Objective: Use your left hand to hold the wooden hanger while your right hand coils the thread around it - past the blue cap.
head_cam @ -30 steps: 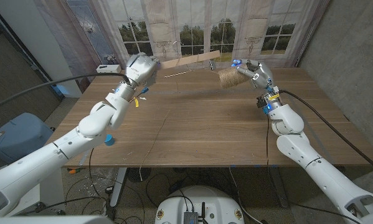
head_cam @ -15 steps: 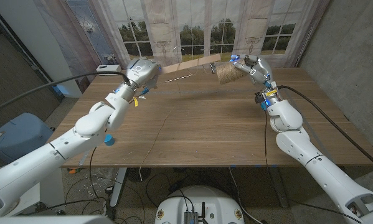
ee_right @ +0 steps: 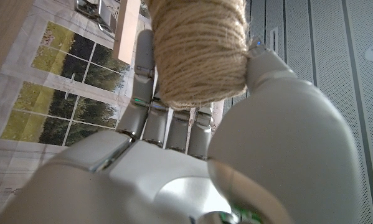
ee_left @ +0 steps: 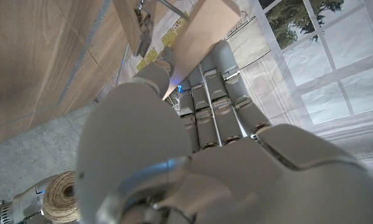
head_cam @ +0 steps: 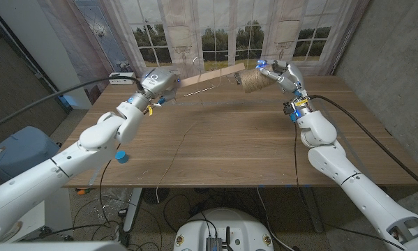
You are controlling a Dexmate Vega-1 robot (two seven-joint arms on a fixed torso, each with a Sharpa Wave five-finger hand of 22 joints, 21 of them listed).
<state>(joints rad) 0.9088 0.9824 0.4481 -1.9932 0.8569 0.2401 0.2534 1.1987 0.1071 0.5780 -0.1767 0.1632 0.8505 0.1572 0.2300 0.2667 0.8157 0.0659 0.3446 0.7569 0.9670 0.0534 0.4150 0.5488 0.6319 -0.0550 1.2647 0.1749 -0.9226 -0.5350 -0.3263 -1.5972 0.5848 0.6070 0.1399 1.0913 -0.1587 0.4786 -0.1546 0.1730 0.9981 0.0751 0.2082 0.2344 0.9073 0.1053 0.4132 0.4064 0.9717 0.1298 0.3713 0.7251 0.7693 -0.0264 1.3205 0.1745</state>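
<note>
The wooden hanger (head_cam: 212, 73) is up in the air over the far side of the table (head_cam: 215, 153), held in the closed fingers of the left hand (head_cam: 156, 82). The right hand (head_cam: 282, 75) grips the ball of thread (head_cam: 250, 83) just beside the hanger's other end. To coil well, the left hand should probably hold steady while the right circles the hanger, keeping the thread tight.

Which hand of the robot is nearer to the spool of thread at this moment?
Right. The right hand grips the spool of thread in the air over the far side of the table. The left hand holds the other end of the wooden hanger, well apart from the spool.
</note>
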